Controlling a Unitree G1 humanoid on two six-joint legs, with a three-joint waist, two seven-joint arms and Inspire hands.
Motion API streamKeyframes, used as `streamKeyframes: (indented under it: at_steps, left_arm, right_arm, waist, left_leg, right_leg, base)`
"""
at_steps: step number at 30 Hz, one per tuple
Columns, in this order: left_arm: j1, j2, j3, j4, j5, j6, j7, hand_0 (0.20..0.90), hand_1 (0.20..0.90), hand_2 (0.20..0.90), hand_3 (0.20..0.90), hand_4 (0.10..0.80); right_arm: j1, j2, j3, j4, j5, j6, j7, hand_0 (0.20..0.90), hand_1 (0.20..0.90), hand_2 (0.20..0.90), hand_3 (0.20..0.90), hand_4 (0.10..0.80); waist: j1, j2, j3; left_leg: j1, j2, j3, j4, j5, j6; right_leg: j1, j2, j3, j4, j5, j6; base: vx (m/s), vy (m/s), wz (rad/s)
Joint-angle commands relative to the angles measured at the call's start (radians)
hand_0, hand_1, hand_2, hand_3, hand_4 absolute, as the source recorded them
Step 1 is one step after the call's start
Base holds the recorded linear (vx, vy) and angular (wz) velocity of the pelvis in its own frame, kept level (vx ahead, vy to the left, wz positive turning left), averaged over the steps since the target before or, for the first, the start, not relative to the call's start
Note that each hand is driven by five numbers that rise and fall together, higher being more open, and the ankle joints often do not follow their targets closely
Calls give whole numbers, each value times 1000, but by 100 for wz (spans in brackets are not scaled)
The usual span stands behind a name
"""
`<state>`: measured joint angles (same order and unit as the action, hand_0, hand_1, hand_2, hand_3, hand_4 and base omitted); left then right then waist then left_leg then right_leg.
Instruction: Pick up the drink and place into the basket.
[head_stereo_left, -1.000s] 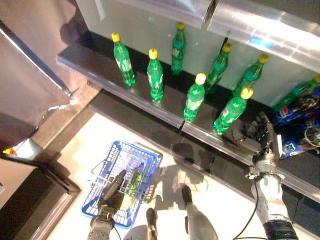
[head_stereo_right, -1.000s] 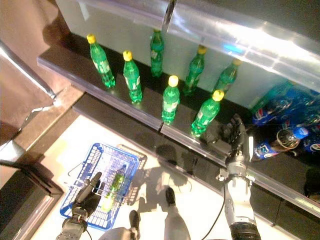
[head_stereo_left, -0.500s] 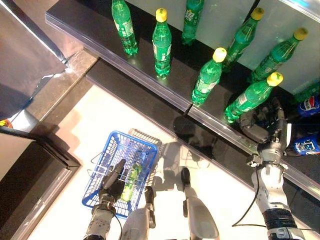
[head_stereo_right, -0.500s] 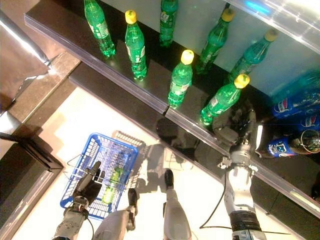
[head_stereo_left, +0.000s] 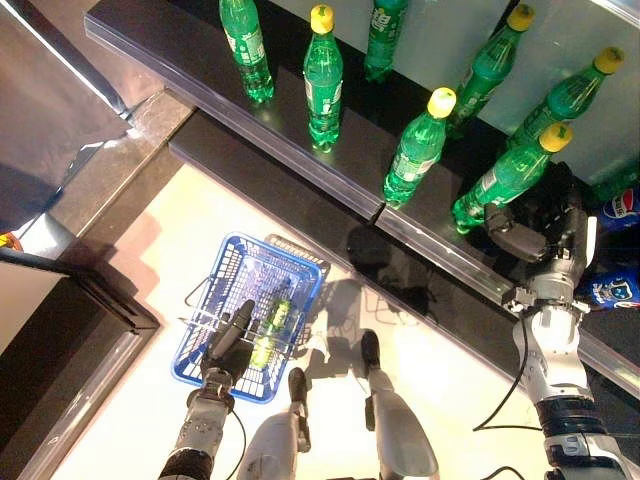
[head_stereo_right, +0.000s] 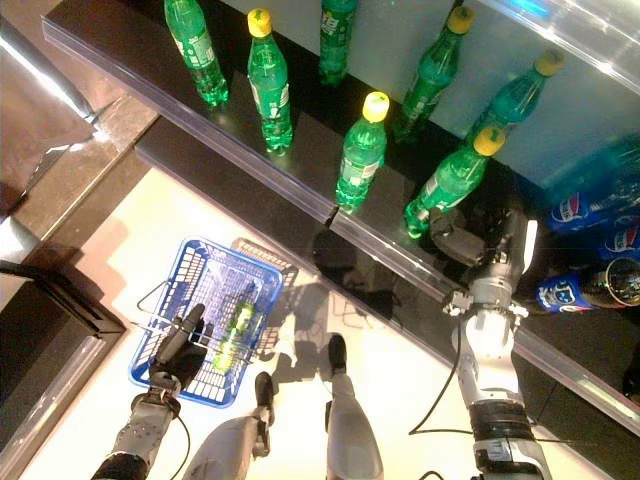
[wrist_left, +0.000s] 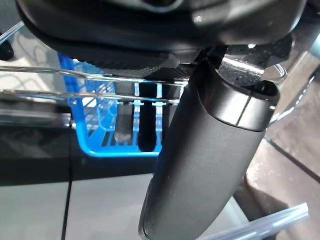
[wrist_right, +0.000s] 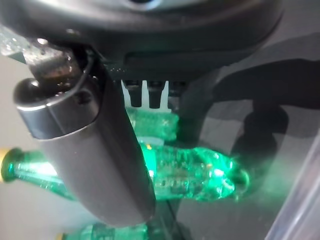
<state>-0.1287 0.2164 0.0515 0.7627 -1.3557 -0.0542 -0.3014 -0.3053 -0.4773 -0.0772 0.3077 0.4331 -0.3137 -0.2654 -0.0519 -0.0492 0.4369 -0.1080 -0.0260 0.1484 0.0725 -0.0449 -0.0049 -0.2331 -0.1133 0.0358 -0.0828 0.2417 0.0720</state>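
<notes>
My right hand (head_stereo_left: 548, 232) is up at the dark shelf (head_stereo_left: 300, 155), open, right beside the base of a tilted green bottle with a yellow cap (head_stereo_left: 500, 180). Its thumb reaches toward the bottle's lower part. In the right wrist view the green bottle (wrist_right: 190, 172) lies just past my thumb (wrist_right: 90, 150). My left hand (head_stereo_left: 228, 345) is shut on the wire handles (wrist_left: 75, 92) of the blue basket (head_stereo_left: 280, 252), which hangs low at the left. A green bottle (head_stereo_left: 270, 330) lies inside it.
More green bottles (head_stereo_left: 415, 150) stand in rows along the shelf. Dark bottles with blue labels (head_stereo_left: 615, 205) lie at the far right behind my right hand. A lower dark ledge (head_stereo_left: 260, 190) runs under the shelf. A dark cabinet (head_stereo_left: 60, 350) stands at the left.
The camera has shifted. My right hand has come closer to the tilted green bottle, its thumb now by the bottle's base. The left hand still holds the basket.
</notes>
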Motion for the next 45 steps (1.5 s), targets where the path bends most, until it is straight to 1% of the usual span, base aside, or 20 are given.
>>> streamKeyframes:
  at_steps: [1,4,7,11,14,27,31,32,33,37,42,45]
  left_arm:
    - [-36,128,27,-149,-41,-79,-136,300,300,300,200,100]
    - [-41,130,23,-146,-42,-80,-132,300,300,300,200,100]
    - [-55,140,17,-141,-49,-74,-126,300,300,300,200,100]
    - [-67,145,8,-127,-54,-73,-133,300,300,300,200,100]
    - [-77,153,4,-121,-61,-72,-134,300,300,300,200,100]
    - [-87,151,-13,-118,-69,-78,-129,300,300,300,200,100]
    - [-89,154,-18,-115,-74,-79,-131,300,300,300,200,100]
    - [-89,151,-21,-114,-75,-82,-131,300,300,300,200,100]
    - [-89,151,-21,-113,-75,-83,-131,300,300,300,200,100]
    - [-90,154,-22,-108,-82,-80,-133,300,300,300,200,100]
    - [-86,152,-22,-109,-87,-83,-133,300,300,300,200,100]
    - [-81,147,-23,-107,-87,-88,-140,300,300,300,200,100]
  right_arm:
    - [-116,-108,-18,-2,-4,-51,23,900,900,900,900,800]
    - [-129,-117,-13,17,8,-46,33,900,900,900,900,800]
    - [-164,-131,-5,55,31,-22,37,900,900,900,900,800]
    - [-204,-136,3,110,124,-1,61,900,900,900,900,800]
    - [-224,-130,2,138,175,-3,78,900,900,900,900,800]
    - [-268,-137,9,166,174,6,85,900,900,900,900,800]
    - [-286,-140,7,185,198,-2,83,900,900,900,900,800]
    - [-298,-141,7,190,211,-5,81,571,571,571,516,416]
    - [-300,-141,7,192,214,-6,81,300,300,300,200,100]
    - [-323,-140,4,195,229,-25,78,300,300,300,200,100]
    - [-315,-130,-8,180,234,-50,64,300,300,300,200,100]
    - [-302,-121,-18,162,181,-70,23,300,300,300,200,100]
  waist:
    - [50,30,-65]
    - [54,29,-62]
    - [60,30,-57]
    - [68,33,-50]
    - [71,35,-43]
    - [76,41,-34]
    - [79,44,-32]
    - [81,45,-31]
    - [81,45,-31]
    - [83,50,-29]
    - [80,50,-30]
    - [76,50,-31]
  left_leg:
    - [-48,-16,-114,-22,46,40]
    - [-48,-16,-119,-21,47,39]
    - [-51,-17,-122,-17,47,37]
    - [-56,-18,-126,-12,49,36]
    - [-61,-19,-130,-7,48,37]
    - [-65,-24,-138,6,46,39]
    - [-65,-26,-141,8,44,41]
    - [-67,-27,-141,10,44,41]
    - [-68,-27,-141,11,43,41]
    - [-68,-29,-142,14,44,42]
    - [-65,-30,-142,12,43,42]
    - [-65,-30,-140,12,42,44]
  right_leg:
    - [85,70,-55,114,-177,-24]
    - [87,69,-58,114,-177,-25]
    - [86,68,-62,116,-177,-25]
    - [82,66,-67,122,-178,-27]
    - [76,65,-70,131,-180,-28]
    - [66,58,-73,150,-182,-26]
    - [65,57,-74,152,-183,-26]
    - [66,56,-74,152,-184,-27]
    - [66,55,-74,153,-184,-27]
    - [64,56,-75,157,-185,-28]
    - [63,56,-74,158,-186,-28]
    - [61,57,-71,158,-185,-28]
  base:
    - [0,0,0]
    - [5,-6,2]
    - [-2,-1,4]
    - [-9,5,10]
    - [-7,4,7]
    - [2,2,2]
    - [10,8,8]
    - [6,9,4]
    - [0,0,0]
    - [0,0,0]
    - [0,0,0]
    - [0,0,0]
